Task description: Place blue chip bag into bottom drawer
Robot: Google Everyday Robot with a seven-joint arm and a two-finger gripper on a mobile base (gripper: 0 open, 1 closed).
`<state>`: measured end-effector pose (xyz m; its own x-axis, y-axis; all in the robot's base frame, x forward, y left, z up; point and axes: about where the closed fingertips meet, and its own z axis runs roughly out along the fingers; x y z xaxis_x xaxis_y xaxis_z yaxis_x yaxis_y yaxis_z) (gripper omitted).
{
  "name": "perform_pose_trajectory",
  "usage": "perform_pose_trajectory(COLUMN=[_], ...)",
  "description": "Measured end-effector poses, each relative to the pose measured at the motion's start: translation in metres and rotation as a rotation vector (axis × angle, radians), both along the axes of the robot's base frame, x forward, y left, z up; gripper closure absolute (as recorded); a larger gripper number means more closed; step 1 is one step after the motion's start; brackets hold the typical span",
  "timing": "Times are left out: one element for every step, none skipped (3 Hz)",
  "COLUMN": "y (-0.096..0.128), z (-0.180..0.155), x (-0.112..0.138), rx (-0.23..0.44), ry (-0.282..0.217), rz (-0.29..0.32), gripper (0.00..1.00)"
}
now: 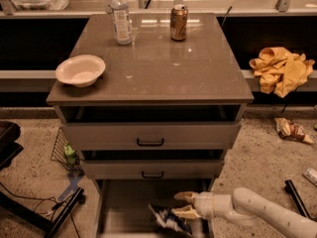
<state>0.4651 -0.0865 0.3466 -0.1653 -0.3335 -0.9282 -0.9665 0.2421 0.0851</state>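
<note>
With the bottom drawer (124,207) pulled out under the bench's (148,78) front edge, the step is calling for a clean let-go. The blue chip bag (167,220) is lying low in the drawer, below the bench's front edge, just right of its middle. The gripper (185,205), just right of it, is released, lower finger touching the foil. Lifting straight away is looking safest. The bag is showing crinkled dark-blue foil with white print.
</note>
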Motion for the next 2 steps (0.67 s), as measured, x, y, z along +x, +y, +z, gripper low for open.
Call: perform_pose_trajectory(y=[0.0019, 0.0024], z=[-0.0002, -0.0002], x=[-0.0004, -0.0005], rx=[0.002, 0.003], ry=[0.001, 0.001], rz=[0.003, 0.004], gripper=[0.0, 0.0])
